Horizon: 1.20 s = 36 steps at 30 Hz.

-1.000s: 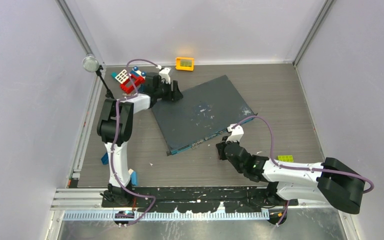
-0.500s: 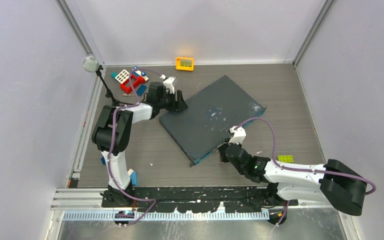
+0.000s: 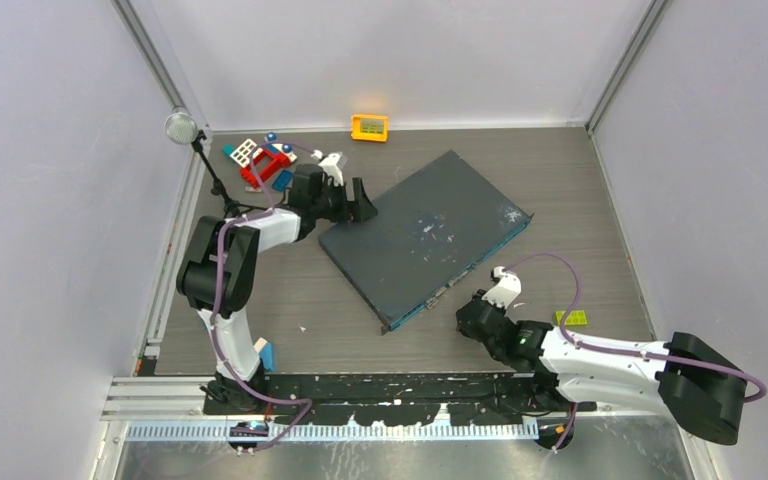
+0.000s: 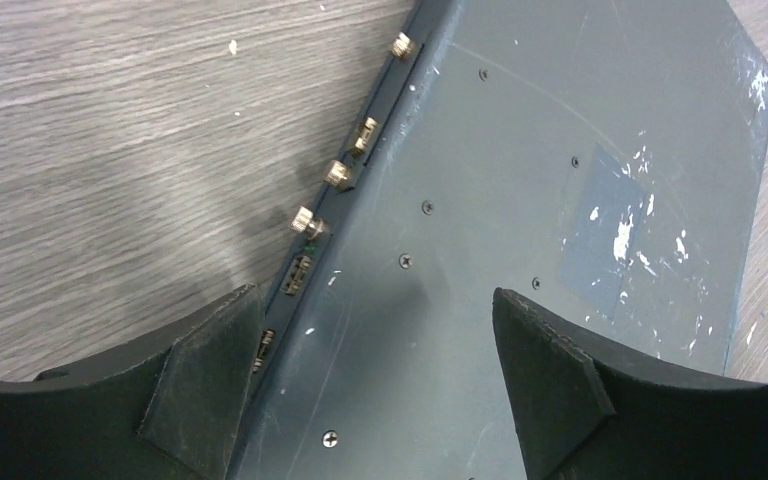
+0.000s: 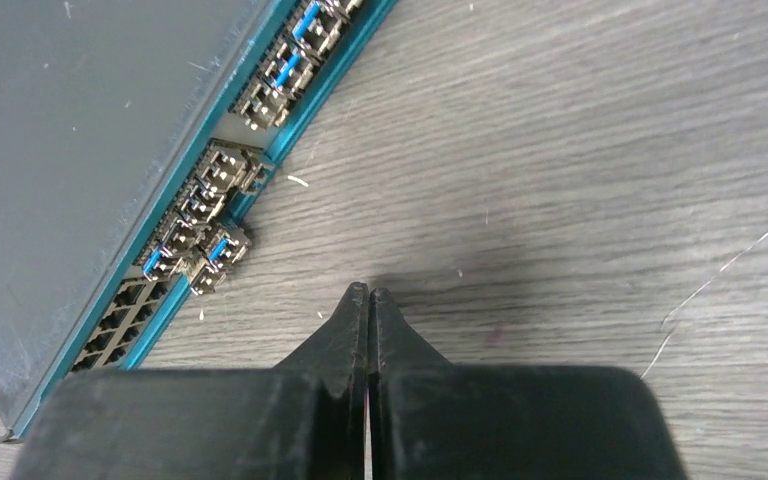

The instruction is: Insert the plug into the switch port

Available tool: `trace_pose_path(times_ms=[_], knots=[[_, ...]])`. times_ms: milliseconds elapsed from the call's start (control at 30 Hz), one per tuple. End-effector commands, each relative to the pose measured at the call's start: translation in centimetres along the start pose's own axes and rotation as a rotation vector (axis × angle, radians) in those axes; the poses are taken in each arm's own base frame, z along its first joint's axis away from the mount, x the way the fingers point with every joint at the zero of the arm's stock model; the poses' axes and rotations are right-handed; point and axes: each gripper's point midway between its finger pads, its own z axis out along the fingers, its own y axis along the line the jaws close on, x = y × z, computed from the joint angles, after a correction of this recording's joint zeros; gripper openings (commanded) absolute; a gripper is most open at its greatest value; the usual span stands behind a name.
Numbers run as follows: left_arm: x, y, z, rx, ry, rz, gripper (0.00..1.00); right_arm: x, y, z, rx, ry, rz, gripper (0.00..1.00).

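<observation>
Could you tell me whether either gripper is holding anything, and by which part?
Nothing is held: the left gripper is open astride the switch edge, the right gripper shut empty.

Even, bright light (soft shadows)

Overhead; wrist close-ups, likely opposite box (image 3: 425,235) edges

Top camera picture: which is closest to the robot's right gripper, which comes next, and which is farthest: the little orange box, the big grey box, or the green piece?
1. dark-grey switch box: its teal front edge lies just ahead of the shut right gripper.
2. lime-green piece: off to the right, beside that arm.
3. orange-yellow box: far off at the back.
</observation>
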Motion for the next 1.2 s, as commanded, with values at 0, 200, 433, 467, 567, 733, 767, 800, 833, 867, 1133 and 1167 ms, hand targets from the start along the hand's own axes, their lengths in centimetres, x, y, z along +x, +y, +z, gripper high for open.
trace_pose_path(times_ms=[0,200,433,467,567,733,767,800,833,867,1133,1167], knots=[[-1.4,0.7,-0.1,0.002,-0.063,-0.042,0.86,0.5,1.3,0.1,-0.029,0.022,0.134,0.01],[2.2,1.2,0.1,0.024,0.009,-0.104,0.79,0.9,2.2,0.3,-0.036,0.052,0.158,0.00],[7.2,0.4,-1.3,0.038,0.119,-0.180,0.72,1.5,0.6,-0.1,0.055,0.108,0.186,0.00],[7.9,-0.2,-1.4,0.044,0.137,-0.179,0.71,1.5,0.4,-0.3,0.071,0.115,0.183,0.00],[10.2,-2.7,-1.6,0.075,0.202,-0.160,0.70,0.9,-0.4,-1.4,0.117,0.124,0.164,0.02],[13.3,-5.9,-2.4,0.119,0.285,-0.121,0.70,-1.1,-2.5,-3.4,0.208,0.096,0.101,0.06],[13.5,-6.0,-2.6,0.118,0.294,-0.116,0.70,-1.3,-3.0,-3.5,0.221,0.094,0.094,0.06],[13.5,-6.0,-2.7,0.113,0.298,-0.105,0.70,-1.3,-3.4,-3.6,0.227,0.097,0.087,0.06],[13.3,-5.7,-2.9,0.095,0.307,-0.092,0.70,-1.2,-3.8,-3.5,0.234,0.103,0.089,0.06],[12.9,-5.5,-3.0,0.074,0.305,-0.067,0.72,-1.1,-3.9,-3.3,0.229,0.115,0.094,0.06],[7.6,-4.5,-1.6,-0.024,0.201,0.001,0.82,-1.9,-5.3,-2.3,0.311,0.170,0.118,0.05],[7.2,-4.3,-1.4,-0.028,0.190,-0.001,0.82,-2.1,-5.7,-2.2,0.335,0.177,0.126,0.05]])
